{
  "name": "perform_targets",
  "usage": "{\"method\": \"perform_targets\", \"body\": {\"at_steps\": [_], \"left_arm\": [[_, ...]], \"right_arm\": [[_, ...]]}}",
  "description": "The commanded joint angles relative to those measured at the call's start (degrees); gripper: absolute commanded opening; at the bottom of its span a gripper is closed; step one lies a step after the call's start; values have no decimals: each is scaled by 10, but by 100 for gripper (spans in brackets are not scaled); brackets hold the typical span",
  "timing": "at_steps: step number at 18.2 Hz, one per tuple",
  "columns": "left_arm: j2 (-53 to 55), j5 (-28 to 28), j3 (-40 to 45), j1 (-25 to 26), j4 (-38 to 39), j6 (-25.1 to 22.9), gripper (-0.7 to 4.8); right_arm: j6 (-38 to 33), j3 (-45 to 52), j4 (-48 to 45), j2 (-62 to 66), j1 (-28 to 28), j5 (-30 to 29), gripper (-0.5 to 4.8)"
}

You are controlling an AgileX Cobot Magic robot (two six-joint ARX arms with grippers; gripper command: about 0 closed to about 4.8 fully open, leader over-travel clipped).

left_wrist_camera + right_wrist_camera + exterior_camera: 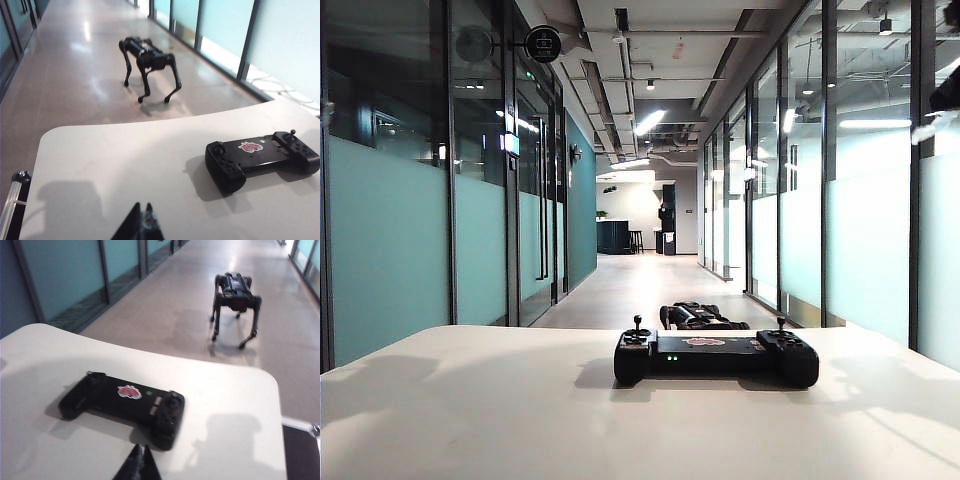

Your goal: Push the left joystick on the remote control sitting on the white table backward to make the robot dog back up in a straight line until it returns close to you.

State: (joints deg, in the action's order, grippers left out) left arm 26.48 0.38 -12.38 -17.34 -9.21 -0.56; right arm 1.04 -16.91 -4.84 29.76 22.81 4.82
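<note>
Straight ahead in the exterior view, the white desk [470, 420] carries the remote control [715, 357] near its far edge, a little toward the right side. It lies flat, two green lights showing on the face turned to the camera and a pinkish-red sticker on top. Its left joystick [638, 327] stands upright on the left end, with nothing touching it; the matching right stick [781, 326] stands on the other end. Just beyond the far edge, the back of the robot dog [698, 316] shows above the controller, on the corridor floor [630, 285] between glass walls. Only part of the right end effector appears in this view, at the upper right edge.

From the left wrist view, the left end effector [141, 223] hangs above the desk [110, 160] near its near edge, its two dark tips drawn together to a point, holding nothing and touching nothing. The remote control [260, 157] lies well apart from it, toward the desk's far edge. The robot dog [150, 65] stands on all four legs on the floor beyond that rounded edge.

From the right wrist view, the right end effector [139, 465] also has its fingers pressed together, empty, above the desk [225, 405] just short of the remote control [125, 402] and not in contact with it. The sticker faces up on the controller's flat middle. The robot dog [235, 302] stands upright on the corridor floor past the desk's far edge.
</note>
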Motion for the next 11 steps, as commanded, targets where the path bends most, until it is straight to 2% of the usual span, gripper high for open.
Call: {"method": "perform_targets", "body": {"at_steps": [1,6,11], "left_arm": [[-45,-2,31,0,-3,-1,-5],[-132,-3,91,0,50,-11,-5],[-141,-6,119,0,64,-11,-5]], "right_arm": [[5,19,-5,-20,0,-7,-6],[5,90,0,-108,0,-7,-6],[5,114,64,-194,0,-5,-6]]}}
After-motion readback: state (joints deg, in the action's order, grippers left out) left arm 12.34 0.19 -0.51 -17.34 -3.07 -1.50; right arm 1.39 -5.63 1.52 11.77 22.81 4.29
